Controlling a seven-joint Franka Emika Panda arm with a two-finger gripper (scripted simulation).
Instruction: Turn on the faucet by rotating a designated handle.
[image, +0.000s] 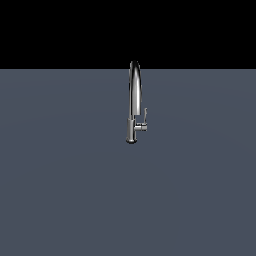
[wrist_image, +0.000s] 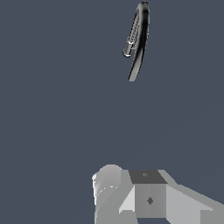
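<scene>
The faucet (image: 134, 95) stands upright mid-desk (image: 60, 190) — long axis vertical, spout arching overhead. The handle (image: 145, 118) sits on a stub toward the exterior view's right, lever pointing up. Gripper (wrist_image: 144, 197) well apart from it — grip state, can't tell.

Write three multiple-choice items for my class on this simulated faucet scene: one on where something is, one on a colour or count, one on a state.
1. In the exterior view, on which side of the faucet body does the handle sit?
A. the exterior view's left
B. the exterior view's right
C. on top of the spout

2. How many side levers does the faucet show?
A. one
B. two
C. three

3. How does the faucet stand on the grey surface?
A. lying flat
B. tipped over sideways
C. upright

Answers: 1 B, the short stub and thin lever stick out toward that side. 2 A, only one lever shows. 3 C, its base rests on the surface with the arched spout rising above.
</scene>
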